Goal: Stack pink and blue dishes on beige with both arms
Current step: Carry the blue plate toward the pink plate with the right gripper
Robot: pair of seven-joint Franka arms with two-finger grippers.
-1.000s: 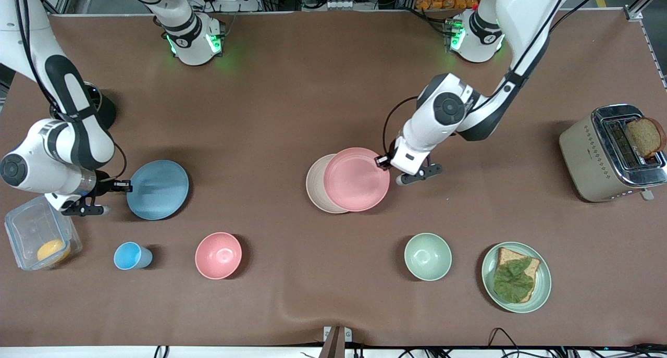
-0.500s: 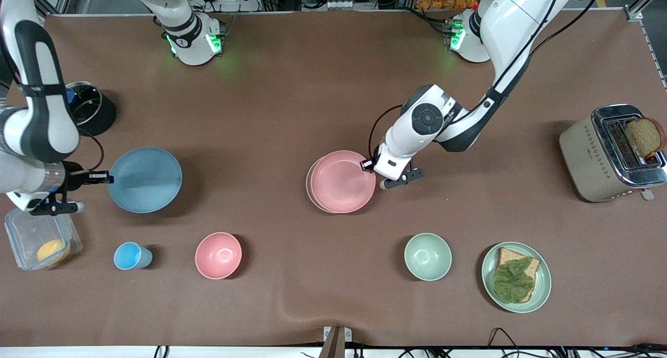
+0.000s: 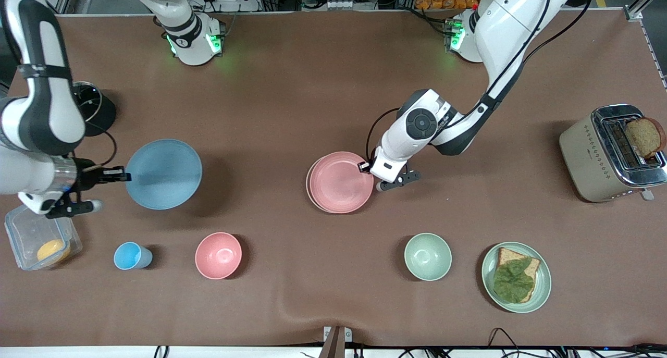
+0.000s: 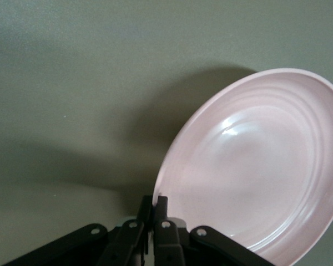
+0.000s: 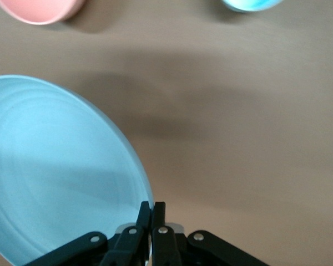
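Observation:
The pale pink plate covers nearly all of the beige plate, of which only a cream sliver shows toward the right arm's end. My left gripper is shut on the pink plate's rim on the side toward the left arm's end. In the left wrist view the pink plate tilts away from the shut gripper. My right gripper is shut on the rim of the light blue plate, held above the table. In the right wrist view the blue plate sits in the gripper.
Along the front stand a blue cup, a deep pink bowl, a green bowl and a green plate with bread and a leaf. A toaster is at the left arm's end, a clear container at the right arm's end.
The left gripper has drawn the pink plate over the beige one until it almost covers it. The right gripper has lifted the blue plate and carried it a little toward the table's middle.

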